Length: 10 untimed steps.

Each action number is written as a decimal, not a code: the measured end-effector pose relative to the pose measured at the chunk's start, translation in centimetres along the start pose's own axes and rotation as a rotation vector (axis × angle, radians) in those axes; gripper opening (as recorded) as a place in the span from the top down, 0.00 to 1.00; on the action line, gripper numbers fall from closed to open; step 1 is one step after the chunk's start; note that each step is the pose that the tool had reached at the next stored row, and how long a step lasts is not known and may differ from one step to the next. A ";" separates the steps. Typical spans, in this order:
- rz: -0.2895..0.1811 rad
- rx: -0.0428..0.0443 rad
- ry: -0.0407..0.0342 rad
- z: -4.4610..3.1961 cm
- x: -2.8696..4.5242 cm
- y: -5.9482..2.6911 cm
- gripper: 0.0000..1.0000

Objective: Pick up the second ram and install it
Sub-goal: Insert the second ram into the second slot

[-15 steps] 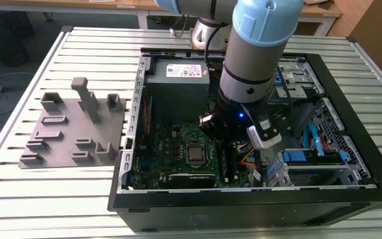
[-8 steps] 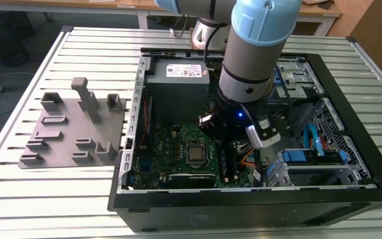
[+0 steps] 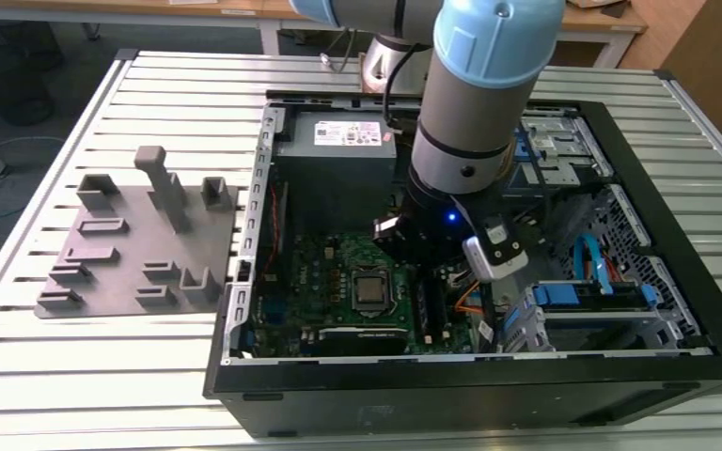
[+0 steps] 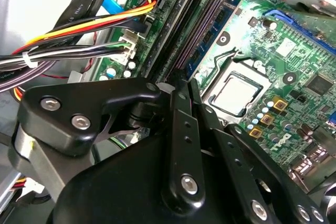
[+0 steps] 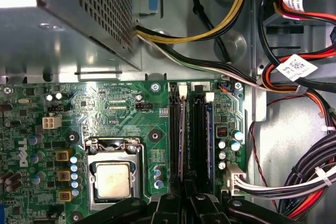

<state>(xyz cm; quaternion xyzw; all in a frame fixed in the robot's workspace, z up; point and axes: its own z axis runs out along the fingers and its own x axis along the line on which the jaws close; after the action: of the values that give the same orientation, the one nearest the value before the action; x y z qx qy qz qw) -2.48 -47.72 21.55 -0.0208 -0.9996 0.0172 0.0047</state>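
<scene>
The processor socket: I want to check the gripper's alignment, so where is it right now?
In the first wrist view, the processor socket sits on the green motherboard, beside the memory slots, with the gripper over those slots.

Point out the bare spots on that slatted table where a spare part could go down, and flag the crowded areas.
Free: the slatted table in front of the grey fixture plate, and the strip between that plate and the table's far edge. Crowded: inside the computer case, where the arm hangs over the motherboard beside cable bundles.
</scene>
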 end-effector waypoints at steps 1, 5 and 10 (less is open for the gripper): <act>0.000 -0.0001 0.0000 0.02 0.00 0.00 0.86; 0.000 0.0007 -0.0001 0.07 0.00 0.00 0.86; 0.000 0.0006 -0.0001 0.22 -0.01 0.01 0.86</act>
<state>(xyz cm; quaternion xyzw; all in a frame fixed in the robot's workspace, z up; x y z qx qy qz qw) -2.48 -47.72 21.32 -0.0207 -0.9996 0.0175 0.0047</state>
